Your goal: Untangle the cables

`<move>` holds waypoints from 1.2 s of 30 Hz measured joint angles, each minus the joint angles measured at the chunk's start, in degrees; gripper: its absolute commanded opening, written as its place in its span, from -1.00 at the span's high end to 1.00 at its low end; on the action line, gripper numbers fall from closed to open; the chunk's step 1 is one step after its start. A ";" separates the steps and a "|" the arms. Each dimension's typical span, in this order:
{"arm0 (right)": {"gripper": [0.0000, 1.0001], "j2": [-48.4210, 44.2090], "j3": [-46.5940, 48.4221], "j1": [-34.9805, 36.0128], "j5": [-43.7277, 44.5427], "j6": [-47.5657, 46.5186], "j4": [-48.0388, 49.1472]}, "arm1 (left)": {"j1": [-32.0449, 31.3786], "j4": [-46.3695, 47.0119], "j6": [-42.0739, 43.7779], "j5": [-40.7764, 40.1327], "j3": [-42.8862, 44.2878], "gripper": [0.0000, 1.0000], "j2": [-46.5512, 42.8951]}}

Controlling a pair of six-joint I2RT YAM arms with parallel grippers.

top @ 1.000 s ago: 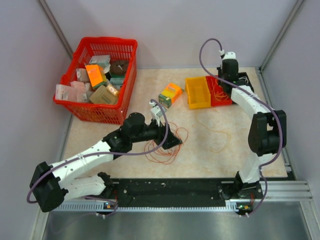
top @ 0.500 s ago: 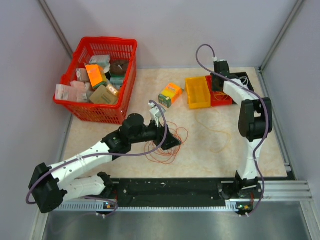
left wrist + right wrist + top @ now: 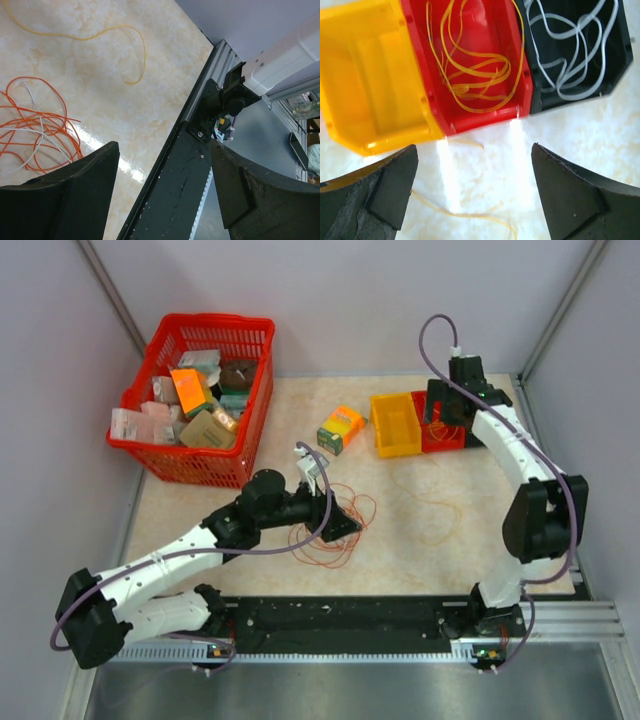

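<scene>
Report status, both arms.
Left end effector open, at orange-red tangle. Right end effector open, at red bin. Yellow cables inside it, white cables in black bin. Nothing blocking.

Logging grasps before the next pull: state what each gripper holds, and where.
Nothing is held. The left gripper is open near the orange cables; the right gripper is open by the red bin.

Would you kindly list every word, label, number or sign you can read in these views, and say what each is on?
No text can be read.
orange and green box: print too blurred to read.
packages in the red basket: labels too small to read.
yellow bin, red bin, black bin: no markings visible.
</scene>
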 measured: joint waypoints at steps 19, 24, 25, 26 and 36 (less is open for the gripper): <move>-0.55 -34.91 -48.57 -0.57 -6.01 23.76 -2.97 | 0.00 1.46 -0.46 1.22 -0.55 -0.48 -0.02; -0.25 -38.18 -54.12 -3.61 -5.75 27.87 -2.80 | 0.00 1.75 -0.74 1.22 -0.98 -0.46 0.17; -0.21 -38.16 -54.58 -4.02 -5.62 28.37 -2.78 | 0.00 1.77 -0.76 1.20 -1.05 -0.46 0.17; -0.10 -38.07 -54.99 -4.26 -5.35 28.83 -2.58 | 0.00 1.77 -0.81 1.22 -1.11 -0.46 0.17; 0.92 -33.57 -55.17 -4.26 -4.92 28.76 4.28 | 0.00 1.75 -0.98 1.22 -1.20 -0.44 -0.68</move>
